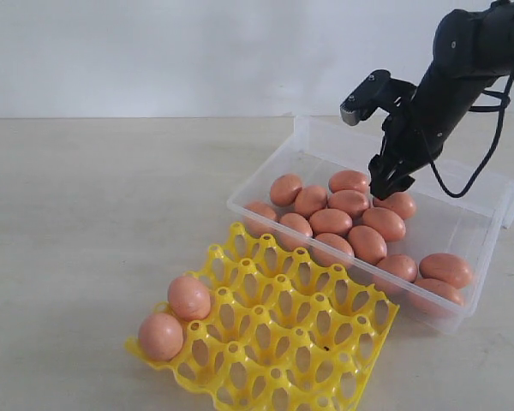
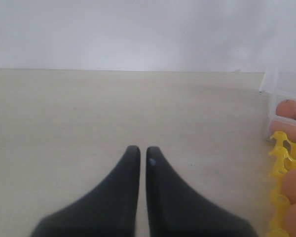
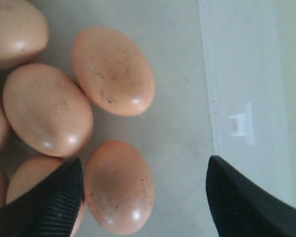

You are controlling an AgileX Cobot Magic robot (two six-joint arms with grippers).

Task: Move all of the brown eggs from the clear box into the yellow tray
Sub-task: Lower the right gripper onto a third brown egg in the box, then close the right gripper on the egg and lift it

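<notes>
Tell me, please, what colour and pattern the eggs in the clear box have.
Reddish-brown with faint dark speckles; the eggs show best in the right wrist view.

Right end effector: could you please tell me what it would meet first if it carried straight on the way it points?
Probably the egg seen between its open fingers in the box, though depth is unclear.

brown eggs (image 1: 330, 221): 16 (14 boxed, 2 trayed); clear box (image 1: 464, 229): 1; yellow tray (image 1: 278, 338): 1

Left gripper (image 2: 143, 152): black fingers drawn nearly together, nothing between, over pale table (image 2: 89, 108); yellow tray (image 2: 281, 148), partly seen, holding two brown eggs (image 2: 295, 183); clear box (image 2: 269, 84) just beyond, more eggs inside.
</notes>
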